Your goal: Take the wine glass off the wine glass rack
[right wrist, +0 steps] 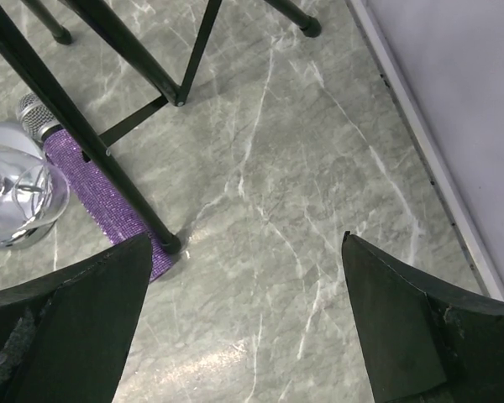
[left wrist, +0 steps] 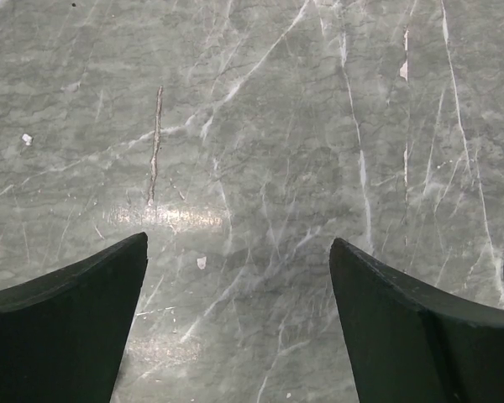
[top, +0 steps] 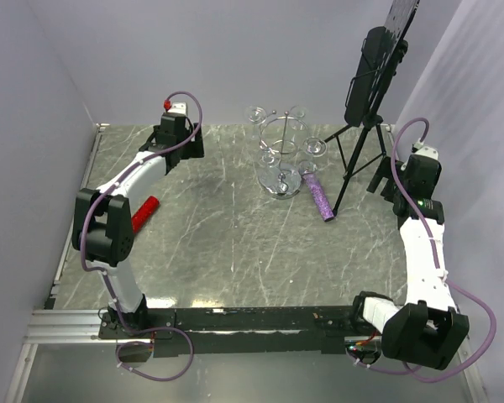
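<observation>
The wine glass rack (top: 280, 134), a chrome wire stand on a shiny disc base (top: 279, 182), stands at the back middle of the table. Several clear glasses hang upside down from its loops, one wine glass (top: 315, 149) on the right side. My left gripper (top: 189, 143) is well left of the rack, open over bare marble (left wrist: 238, 238). My right gripper (top: 385, 183) is right of the rack, beyond the tripod, and open with nothing between its fingers (right wrist: 246, 236). The rack's base (right wrist: 8, 227) shows at the left edge of the right wrist view.
A tall black tripod stand (top: 361, 134) rises between the rack and my right arm, its legs (right wrist: 84, 126) crossing the right wrist view. A purple glitter microphone (top: 319, 195) lies beside the rack's base. A red object (top: 144, 212) lies by my left arm. Walls close in on three sides.
</observation>
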`<state>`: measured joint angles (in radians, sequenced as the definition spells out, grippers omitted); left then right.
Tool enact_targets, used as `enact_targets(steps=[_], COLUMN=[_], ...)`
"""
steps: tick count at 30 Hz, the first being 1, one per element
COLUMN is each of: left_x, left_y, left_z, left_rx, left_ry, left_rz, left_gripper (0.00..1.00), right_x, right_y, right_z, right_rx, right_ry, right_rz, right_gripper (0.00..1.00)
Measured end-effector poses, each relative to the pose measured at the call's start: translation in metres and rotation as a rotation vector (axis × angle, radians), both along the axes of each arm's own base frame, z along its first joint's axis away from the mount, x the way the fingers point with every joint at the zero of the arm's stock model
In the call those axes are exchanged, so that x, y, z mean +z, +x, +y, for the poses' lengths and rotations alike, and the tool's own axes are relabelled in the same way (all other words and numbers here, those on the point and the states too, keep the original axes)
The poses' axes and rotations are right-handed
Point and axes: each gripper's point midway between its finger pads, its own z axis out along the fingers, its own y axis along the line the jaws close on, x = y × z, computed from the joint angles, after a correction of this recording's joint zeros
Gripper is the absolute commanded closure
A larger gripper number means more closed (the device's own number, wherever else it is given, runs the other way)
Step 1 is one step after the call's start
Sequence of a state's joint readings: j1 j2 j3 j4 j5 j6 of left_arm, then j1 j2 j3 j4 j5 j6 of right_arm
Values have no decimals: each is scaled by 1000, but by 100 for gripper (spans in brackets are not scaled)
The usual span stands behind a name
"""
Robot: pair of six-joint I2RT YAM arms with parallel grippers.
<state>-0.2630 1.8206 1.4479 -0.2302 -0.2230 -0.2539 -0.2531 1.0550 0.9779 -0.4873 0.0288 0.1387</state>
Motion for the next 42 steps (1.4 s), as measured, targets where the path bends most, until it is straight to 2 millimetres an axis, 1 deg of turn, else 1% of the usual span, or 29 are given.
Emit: enact_targets(steps=[5, 6, 8, 12, 15, 20, 23, 26, 28, 30, 32, 36, 38, 40, 41, 42], left_x=[-1, -2, -4, -6, -2, 2, 1, 0, -4, -6, -4, 6, 12, 19, 23, 26], left_y=[0, -1, -3, -15, -24, -32, -37, -44, -57, -70, -79, -89, -91, -94, -97, -100], left_z=[-1, -2, -6, -22, -37, -53, -61, -69, -73, -77, -82, -89, -92, -94, -96, -97], left_rx=[-4, -10, -32, -144, -235, -320, -366, -421, -470, -524, -575, -664, -712, -751, -779, -800], left_ry=[-6, -8, -16, -53, -93, -148, -175, -199, -215, -227, -234, -235, -223, -218, -215, -213], left_rz=[1, 5, 15, 51, 64, 76, 91, 85, 89, 89, 77, 34, 5, -21, -36, -48], left_gripper=[4, 1, 0, 0, 0, 0, 0, 0, 0, 0, 0, 2, 3, 3, 0, 0], right_x=[-3, -5, -10, -18, -22, -31, -40, -50, -57, -59, -60, -68, -72, -77, -79, -80], right_y=[-1, -2, -6, -12, -17, -28, -37, -45, -52, -54, -54, -58, -59, -60, -61, -61], right_z=[3, 3, 6, 9, 14, 25, 35, 49, 63, 76, 93, 128, 141, 149, 153, 156], right_rx=[11, 14, 29, 67, 120, 237, 344, 482, 599, 698, 808, 1008, 1077, 1125, 1143, 1155], right_ry=[10, 9, 9, -10, -29, -78, -124, -183, -230, -272, -315, -368, -379, -382, -379, -376], right_rz=[1, 4, 13, 30, 35, 40, 46, 43, 40, 34, 29, 33, 37, 49, 55, 61], right_gripper=[0, 0, 0, 0, 0, 0, 0, 0, 1, 1, 1, 1, 0, 0, 0, 0])
